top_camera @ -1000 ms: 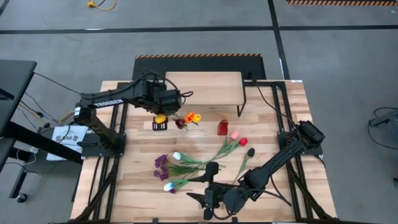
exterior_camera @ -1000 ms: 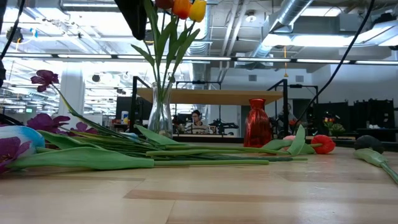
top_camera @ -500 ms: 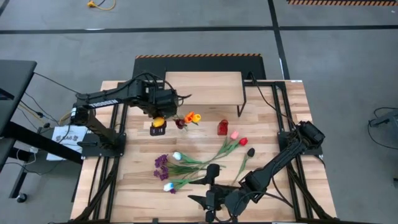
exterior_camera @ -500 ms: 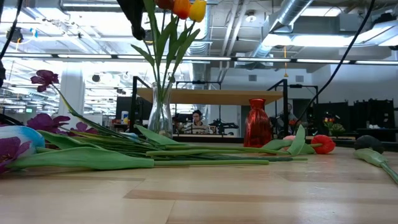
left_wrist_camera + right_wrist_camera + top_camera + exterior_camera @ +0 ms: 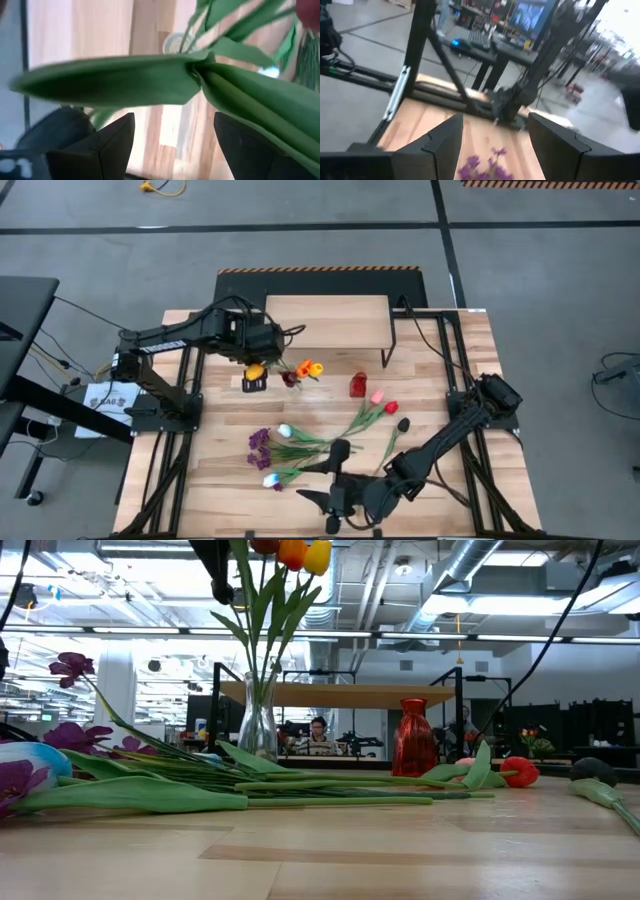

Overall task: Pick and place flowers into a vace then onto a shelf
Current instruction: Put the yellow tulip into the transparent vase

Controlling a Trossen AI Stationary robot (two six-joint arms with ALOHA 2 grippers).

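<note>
A clear glass vase (image 5: 257, 725) stands on the table left of centre and holds several tulips (image 5: 292, 552) with red, orange and yellow heads. My left gripper (image 5: 254, 383) hangs open, pointing down, just left of those tulips. In its wrist view green leaves (image 5: 150, 80) cross ahead of the open fingers (image 5: 174, 117), above the vase mouth (image 5: 175, 42). More flowers (image 5: 300, 442) lie flat on the table: pink, red and dark heads (image 5: 388, 408) and purple sprigs (image 5: 260, 446). The shelf (image 5: 325, 315) stands at the far side. My right gripper (image 5: 495, 117) waits open near the front edge (image 5: 318, 500).
A red vase (image 5: 358, 386) stands right of the glass vase, in front of the shelf's black legs (image 5: 390, 345). The lying stems and leaves (image 5: 200, 785) cover the table's middle and near left. Bare wood shows at the far left (image 5: 215, 405) and the near right (image 5: 470, 490).
</note>
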